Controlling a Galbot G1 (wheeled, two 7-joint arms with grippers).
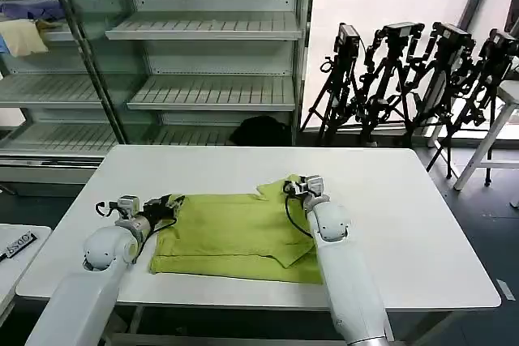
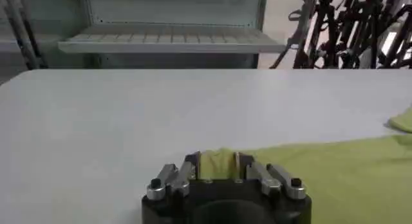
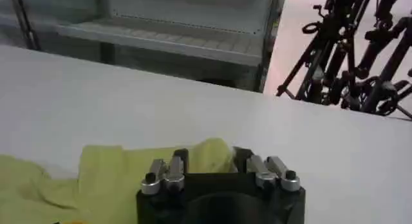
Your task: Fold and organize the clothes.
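Note:
The clothes, one lime yellow-green collared shirt (image 1: 235, 241), lie partly folded at the middle of the white table (image 1: 405, 224). My left gripper (image 1: 172, 204) sits at the shirt's far left corner, low over the table. In the left wrist view this gripper (image 2: 217, 161) is shut on a bunched fold of the shirt (image 2: 335, 174). My right gripper (image 1: 297, 187) is at the shirt's far right corner, by a raised flap. In the right wrist view it (image 3: 210, 158) is shut on a hump of the shirt (image 3: 109, 174).
Metal shelves (image 1: 211, 91) stand behind the table. A pale yellow cloth (image 1: 23, 38) and a blue-purple cloth (image 1: 32, 10) lie on a shelf at the far left. Black tripods (image 1: 405, 79) stand at the back right. A second table's corner (image 1: 16, 253) shows at the left.

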